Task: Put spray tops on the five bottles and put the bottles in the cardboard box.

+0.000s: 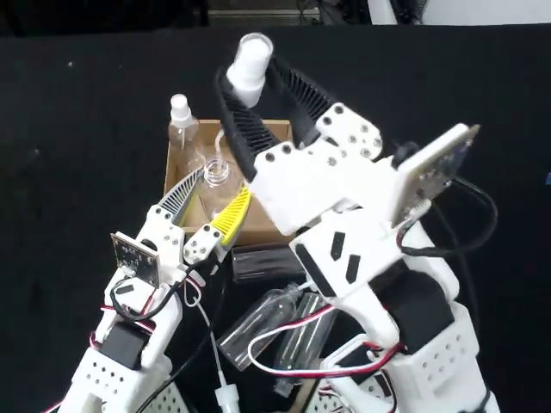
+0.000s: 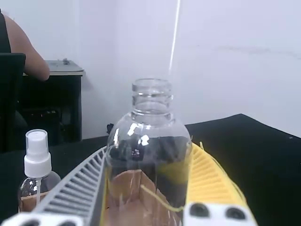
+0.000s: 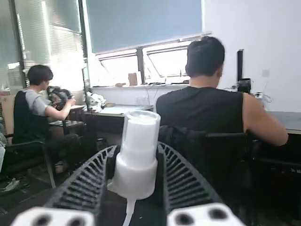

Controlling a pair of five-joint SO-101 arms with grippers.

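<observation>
Clear plastic open-necked bottle is standing upright between the left gripper's grey and yellow jaws, which are clenching it at the cardboard box. Right gripper is hanging higher, its black jaws grasping a white spray top. A capped bottle is standing in the box's far corner. Three uncapped bottles are lying on the black surface between the arms.

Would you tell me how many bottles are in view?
5 bottles: one capped in the box, one open in the left gripper, three lying on the table.
</observation>
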